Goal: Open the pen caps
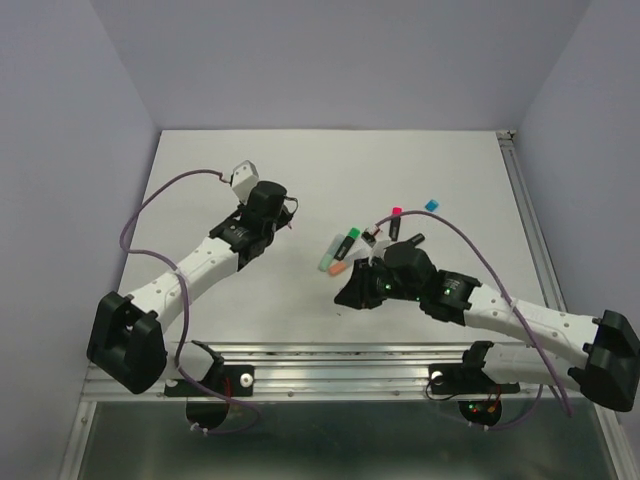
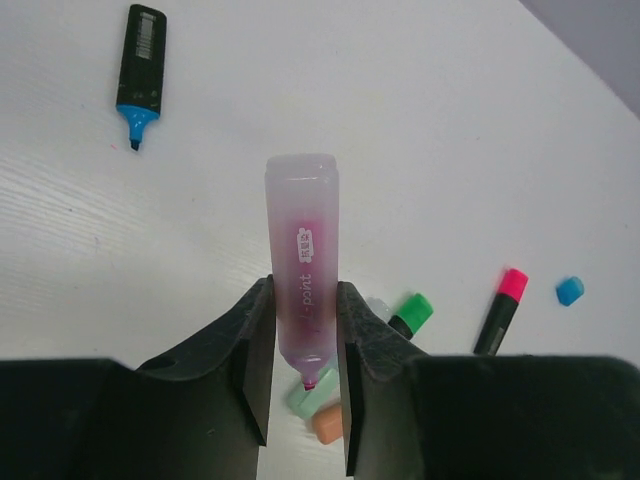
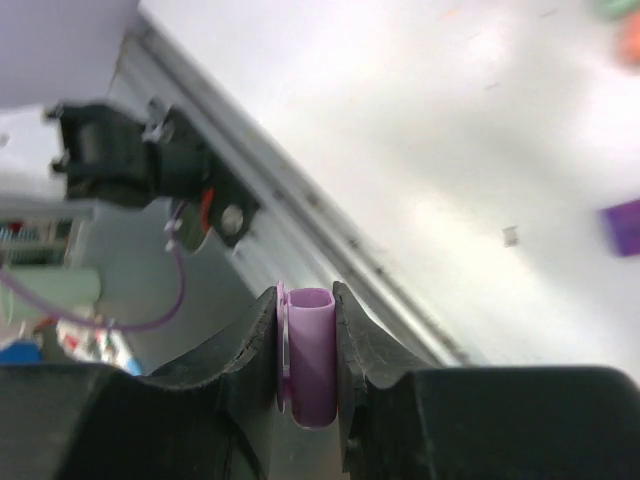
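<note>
My left gripper (image 2: 305,300) is shut on a pastel purple highlighter barrel (image 2: 302,250), uncapped, its pink tip pointing back between the fingers. In the top view this gripper (image 1: 268,214) hovers left of centre. My right gripper (image 3: 308,330) is shut on a purple pen cap (image 3: 310,365) with its open end facing out. It hovers near the front rail (image 1: 354,290). A loose blue cap (image 1: 432,205) lies far right and also shows in the left wrist view (image 2: 570,291). An orange highlighter (image 2: 328,425) and a mint highlighter (image 2: 312,393) lie near the right gripper.
A black highlighter with a bare blue tip (image 2: 140,70) lies apart. A green-capped pen (image 1: 350,240) and a pink-capped pen (image 1: 394,222) lie mid-table beside the right arm. The metal rail (image 3: 330,240) runs along the table's near edge. A small purple piece (image 3: 625,225) lies on the table.
</note>
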`<action>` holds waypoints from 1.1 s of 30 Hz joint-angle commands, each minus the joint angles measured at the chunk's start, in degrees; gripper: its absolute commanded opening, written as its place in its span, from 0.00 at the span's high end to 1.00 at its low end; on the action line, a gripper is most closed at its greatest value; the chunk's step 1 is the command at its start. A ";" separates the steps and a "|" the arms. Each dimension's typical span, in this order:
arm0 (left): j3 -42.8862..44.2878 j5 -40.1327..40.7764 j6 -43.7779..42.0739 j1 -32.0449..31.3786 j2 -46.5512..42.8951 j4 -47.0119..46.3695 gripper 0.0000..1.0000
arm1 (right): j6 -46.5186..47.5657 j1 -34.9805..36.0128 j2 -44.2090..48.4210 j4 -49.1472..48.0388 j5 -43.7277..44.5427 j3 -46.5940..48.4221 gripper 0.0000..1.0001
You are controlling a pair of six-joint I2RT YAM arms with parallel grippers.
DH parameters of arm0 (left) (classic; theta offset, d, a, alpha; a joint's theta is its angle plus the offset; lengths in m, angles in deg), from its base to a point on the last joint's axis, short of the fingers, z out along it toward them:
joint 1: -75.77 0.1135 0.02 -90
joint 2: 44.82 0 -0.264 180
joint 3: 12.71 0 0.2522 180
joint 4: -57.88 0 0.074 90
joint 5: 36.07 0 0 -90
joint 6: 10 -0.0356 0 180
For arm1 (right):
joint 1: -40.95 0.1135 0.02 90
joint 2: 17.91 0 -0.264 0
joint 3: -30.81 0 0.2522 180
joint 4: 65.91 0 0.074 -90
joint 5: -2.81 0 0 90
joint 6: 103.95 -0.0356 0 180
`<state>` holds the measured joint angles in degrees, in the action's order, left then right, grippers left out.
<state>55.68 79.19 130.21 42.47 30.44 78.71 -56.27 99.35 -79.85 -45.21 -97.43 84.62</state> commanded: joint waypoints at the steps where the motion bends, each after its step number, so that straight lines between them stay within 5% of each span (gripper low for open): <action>1: 2.24 2.08 -10.83 1.22 -0.47 3.65 1.00 | 0.40 -6.70 2.16 1.41 7.94 2.49 0.99; 16: 3.90 -11.27 -25.86 21.16 9.63 -3.20 1.00 | 5.06 -30.26 -3.71 3.87 14.11 2.22 0.99; 23: 12.59 -16.53 -35.88 28.10 21.84 -4.26 1.00 | 5.85 -40.98 -9.69 3.52 12.35 4.85 0.99; 33: 19.90 -19.45 -36.42 28.82 32.04 1.72 1.00 | 7.78 -48.02 -19.36 3.44 15.78 10.13 0.99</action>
<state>72.51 61.16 95.24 71.43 61.02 77.68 -50.18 53.27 -97.03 -40.59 -83.57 90.59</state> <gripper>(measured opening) 0.353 0.291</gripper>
